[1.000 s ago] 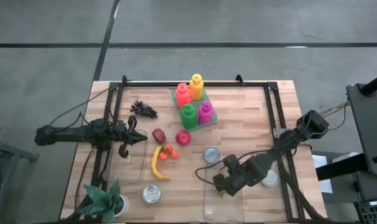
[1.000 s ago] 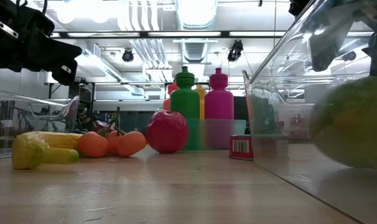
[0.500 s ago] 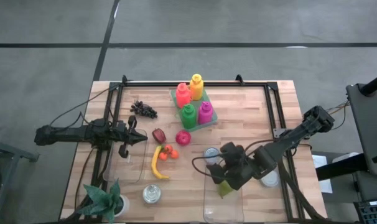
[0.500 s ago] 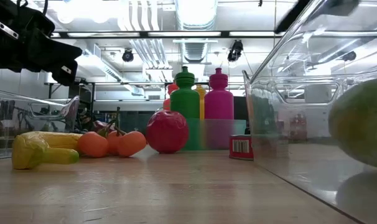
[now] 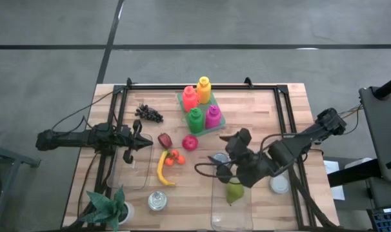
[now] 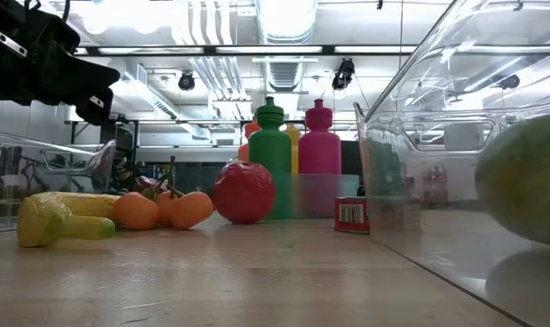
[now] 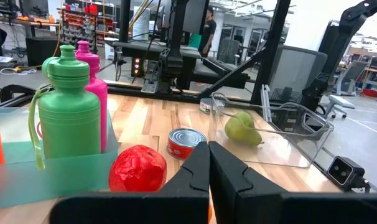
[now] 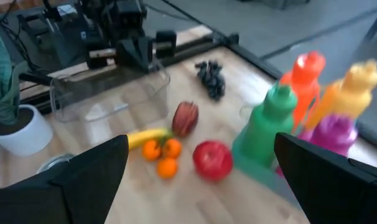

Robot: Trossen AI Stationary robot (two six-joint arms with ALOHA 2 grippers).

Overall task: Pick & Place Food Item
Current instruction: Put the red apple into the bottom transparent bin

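Observation:
A green pear (image 5: 234, 192) lies on the floor of the clear container (image 5: 213, 209) at the near right; it also shows in the low view (image 6: 529, 182) and the left wrist view (image 7: 243, 127). My right gripper (image 5: 233, 154) hangs open above the container's far end, clear of the pear, pointing toward the fruits; its own view shows its fingers wide apart (image 8: 201, 152). A banana (image 5: 162, 169), oranges (image 5: 174, 157) and a red apple (image 5: 190, 142) lie mid-table. My left gripper (image 5: 147, 143) waits shut at the table's left (image 7: 207, 152).
A teal tray with several coloured bottles (image 5: 202, 109) stands at the far middle. Grapes (image 5: 149, 114) and a dark red fruit (image 5: 164, 139) lie near it. A second clear container (image 5: 128, 169) sits near my left gripper. Cans (image 7: 186, 142) (image 5: 157, 201) and a potted plant (image 5: 111, 206) stand toward the near side.
My right gripper has risen out of the right container, gone a little toward the table's far edge, and tilted up to point toward the fruits, its fingers staying open. The pear has stayed on the container's floor.

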